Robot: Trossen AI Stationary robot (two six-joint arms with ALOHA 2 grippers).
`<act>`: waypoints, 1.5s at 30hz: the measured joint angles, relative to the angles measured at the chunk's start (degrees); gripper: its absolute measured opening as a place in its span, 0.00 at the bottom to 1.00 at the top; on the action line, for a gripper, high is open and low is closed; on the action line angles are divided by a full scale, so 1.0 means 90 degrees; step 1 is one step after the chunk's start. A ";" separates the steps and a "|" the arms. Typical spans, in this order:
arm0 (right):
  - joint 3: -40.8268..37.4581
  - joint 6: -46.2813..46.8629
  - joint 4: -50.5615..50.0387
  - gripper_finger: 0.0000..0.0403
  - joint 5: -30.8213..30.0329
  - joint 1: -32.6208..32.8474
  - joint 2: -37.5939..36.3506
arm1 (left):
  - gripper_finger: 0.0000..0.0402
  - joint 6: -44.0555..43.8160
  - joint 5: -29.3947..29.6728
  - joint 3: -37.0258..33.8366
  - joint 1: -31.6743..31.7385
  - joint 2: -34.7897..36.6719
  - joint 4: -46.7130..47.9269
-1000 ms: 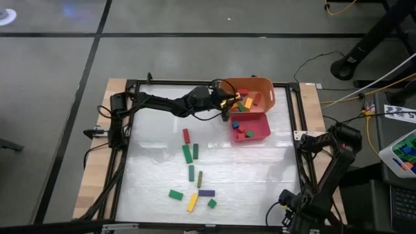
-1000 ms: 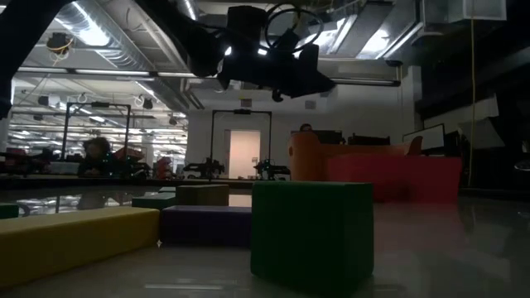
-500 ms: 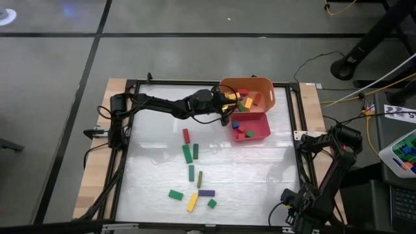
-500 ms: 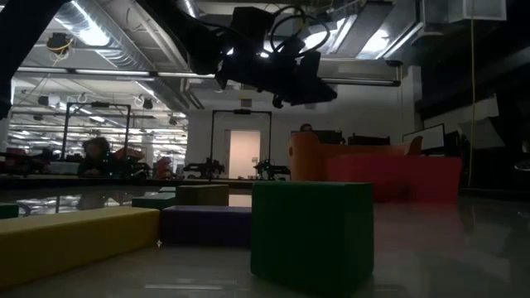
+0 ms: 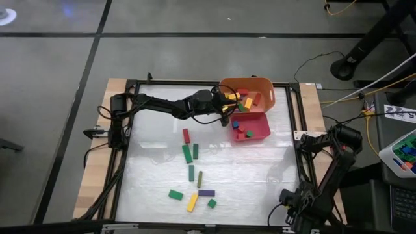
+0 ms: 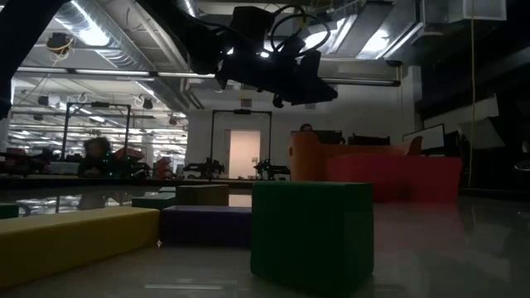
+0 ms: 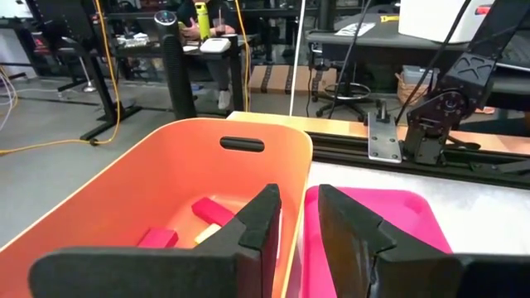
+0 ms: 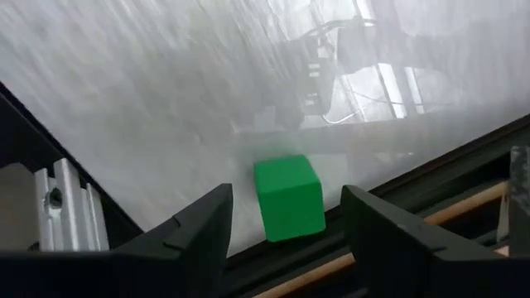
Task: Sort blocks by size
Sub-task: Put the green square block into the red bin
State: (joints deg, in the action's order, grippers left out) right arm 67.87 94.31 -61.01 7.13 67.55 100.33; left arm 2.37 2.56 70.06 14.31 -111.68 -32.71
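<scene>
Several blocks lie on the white table: a red bar [image 5: 186,135], green bars [image 5: 187,153], a purple bar [image 5: 207,193], a yellow bar [image 5: 192,202] and a green cube [image 5: 212,203]. More blocks lie in the orange bin [image 5: 260,85] and the pink-red tray [image 5: 260,130] at the far right. My left gripper [image 5: 226,99] hovers over the bin's left rim [image 7: 273,141]. Its fingers [image 7: 265,219] stand a narrow gap apart with nothing between them. My right gripper [image 5: 290,198] hangs at the near right corner, open and empty, with a green cube [image 8: 288,199] on the table beyond its fingers.
A black frame [image 5: 296,117] rims the table. In the low view the green cube [image 6: 310,236], the purple bar [image 6: 207,225] and the yellow bar [image 6: 74,236] fill the foreground, with the bin [image 6: 308,157] and tray [image 6: 397,178] behind. Bare table lies at the left and near right.
My left gripper has shifted slightly toward the orange bin and tipped a little, then kept still. The gap between its fingers has stayed the same. The blocks have not moved.
</scene>
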 joint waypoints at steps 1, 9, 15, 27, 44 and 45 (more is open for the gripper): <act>-0.0057 -0.0019 0.0031 0.56 0.0021 0.0000 0.0000 | 0.19 0.0000 0.0001 0.0000 0.0000 0.0000 0.0000; -0.0495 -0.0033 0.0467 0.56 0.0284 0.0000 -0.0002 | 0.19 0.0000 0.0001 0.0000 0.0002 0.0000 0.0028; -0.0607 -0.0256 0.0583 0.56 0.0658 0.0000 -0.0007 | 0.19 0.0000 0.0001 0.0000 0.0002 0.0000 0.0036; -0.0919 -0.0341 0.1178 0.45 0.0636 -0.0012 -0.0007 | 0.19 0.0000 0.0001 0.0000 -0.0002 0.0000 0.0036; -0.0922 -0.0637 0.1330 0.36 0.0601 -0.0116 -0.0007 | 0.19 0.0000 0.0001 -0.0002 -0.0005 0.0000 0.0039; -0.0922 -0.0639 0.1328 0.36 0.0496 -0.0176 -0.0009 | 0.19 0.0000 0.0001 -0.0004 -0.0005 0.0016 0.0044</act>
State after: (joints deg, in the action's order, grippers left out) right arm 59.57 88.55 -49.06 11.60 65.96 100.25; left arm 2.37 2.57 70.03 14.26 -111.53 -32.32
